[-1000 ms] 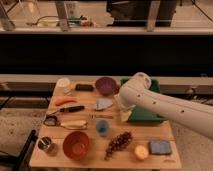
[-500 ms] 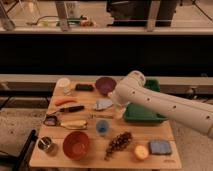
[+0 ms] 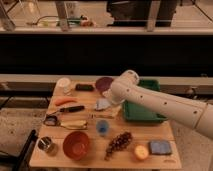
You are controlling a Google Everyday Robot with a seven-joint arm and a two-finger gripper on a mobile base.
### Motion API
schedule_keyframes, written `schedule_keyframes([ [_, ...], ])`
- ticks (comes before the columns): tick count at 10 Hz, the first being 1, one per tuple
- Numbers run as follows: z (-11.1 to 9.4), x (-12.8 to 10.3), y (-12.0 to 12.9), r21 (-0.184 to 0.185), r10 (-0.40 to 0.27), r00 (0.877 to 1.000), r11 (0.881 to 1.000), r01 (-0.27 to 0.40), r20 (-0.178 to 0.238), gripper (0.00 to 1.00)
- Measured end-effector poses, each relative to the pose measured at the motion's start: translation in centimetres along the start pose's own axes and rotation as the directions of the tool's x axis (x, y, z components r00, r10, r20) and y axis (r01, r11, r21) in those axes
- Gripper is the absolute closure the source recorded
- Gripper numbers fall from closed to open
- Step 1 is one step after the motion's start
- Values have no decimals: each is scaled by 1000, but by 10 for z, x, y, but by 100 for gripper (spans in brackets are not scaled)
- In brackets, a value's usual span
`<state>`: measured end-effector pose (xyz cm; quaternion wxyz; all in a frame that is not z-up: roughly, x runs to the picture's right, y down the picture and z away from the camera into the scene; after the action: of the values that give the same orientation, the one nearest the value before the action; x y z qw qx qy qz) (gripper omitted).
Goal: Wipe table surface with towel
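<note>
A crumpled grey-blue towel [image 3: 102,104] lies near the middle of the wooden table [image 3: 165,131], just left of the green tray. My white arm reaches in from the right. Its gripper [image 3: 111,100] is open well above the towel's right edge, between the towel and the purple bowl [image 3: 102,83]. The arm's wrist covers most of the gripper.
A green tray [image 3: 144,107] sits at the right. Around the towel are a white cup [image 3: 63,84], a black block [image 3: 84,87], a carrot [image 3: 65,101], a knife [image 3: 72,108], a banana [image 3: 75,125], a blue cup [image 3: 102,127], a red bowl [image 3: 76,145], grapes [image 3: 119,142], an orange [image 3: 141,152] and a blue sponge [image 3: 160,147].
My arm has swung left across the green tray and lowered, bringing the gripper closer to the towel. The objects on the table have not moved.
</note>
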<state>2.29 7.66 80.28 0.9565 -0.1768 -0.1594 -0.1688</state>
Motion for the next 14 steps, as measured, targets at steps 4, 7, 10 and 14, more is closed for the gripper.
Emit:
schedule_keyframes([
  [4,19,-9,-14,2,-24,999,1000,24,31,20],
  [7,35,-16,-21,-3,-30,998,1000,31,64,20],
  [10,52,-16,-27,-1,-35,996,999,36,83,20],
  [14,69,-14,-36,-7,-44,995,999,45,89,20],
])
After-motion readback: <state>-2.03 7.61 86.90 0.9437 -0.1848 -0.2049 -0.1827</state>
